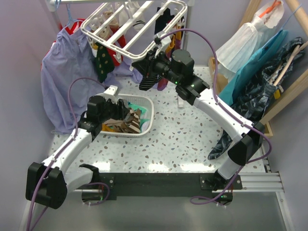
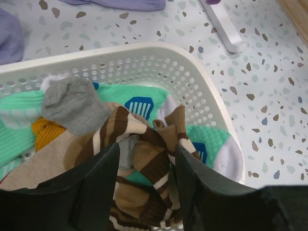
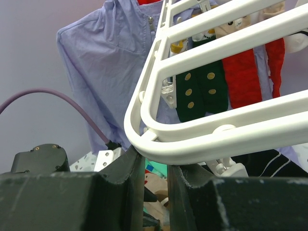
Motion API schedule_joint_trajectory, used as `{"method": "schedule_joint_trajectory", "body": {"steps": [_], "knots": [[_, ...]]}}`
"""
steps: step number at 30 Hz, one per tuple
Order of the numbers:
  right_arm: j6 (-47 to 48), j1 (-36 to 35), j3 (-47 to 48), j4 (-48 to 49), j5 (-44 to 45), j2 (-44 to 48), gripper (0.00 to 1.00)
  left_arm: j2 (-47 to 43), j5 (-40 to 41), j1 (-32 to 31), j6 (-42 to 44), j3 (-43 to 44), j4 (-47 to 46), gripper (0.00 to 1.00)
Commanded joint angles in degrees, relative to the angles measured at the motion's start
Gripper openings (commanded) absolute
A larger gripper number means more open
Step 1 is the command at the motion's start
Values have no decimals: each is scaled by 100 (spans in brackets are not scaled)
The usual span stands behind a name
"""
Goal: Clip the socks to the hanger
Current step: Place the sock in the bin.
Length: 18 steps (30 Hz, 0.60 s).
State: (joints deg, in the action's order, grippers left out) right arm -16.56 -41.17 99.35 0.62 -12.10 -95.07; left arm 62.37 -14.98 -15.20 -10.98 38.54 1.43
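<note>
Since the brown-striped sock [image 2: 144, 166] sits right btwn the left gripper's [image 2: 147, 150] spread fingers [image 2: 96, 185] in the laundry basket [image 2: 144, 50], that arm's obv nearer.

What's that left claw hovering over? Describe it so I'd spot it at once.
Look in the white basket on the speckled table. Between the left gripper's open jaws lies the striped sock; its brown-and-cream bands set it apart from the grey sock, mint-green sock and orange sock around it.
</note>
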Motion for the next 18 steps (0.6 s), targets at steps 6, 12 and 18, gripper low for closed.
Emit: {"method": "schedule_joint_trajectory", "body": {"steps": [6, 12, 18], "knots": [[144, 39, 49, -229, -100, 208, 4, 223, -22, -571, -255, 487, 340, 56], [144, 39, 146, -273, -109, 147, 4, 864, 329, -835, -168, 1005, 481, 56], [144, 39, 208, -300, -135, 102, 4, 1506, 557, -984, 17, 1506, 639, 53]]}}
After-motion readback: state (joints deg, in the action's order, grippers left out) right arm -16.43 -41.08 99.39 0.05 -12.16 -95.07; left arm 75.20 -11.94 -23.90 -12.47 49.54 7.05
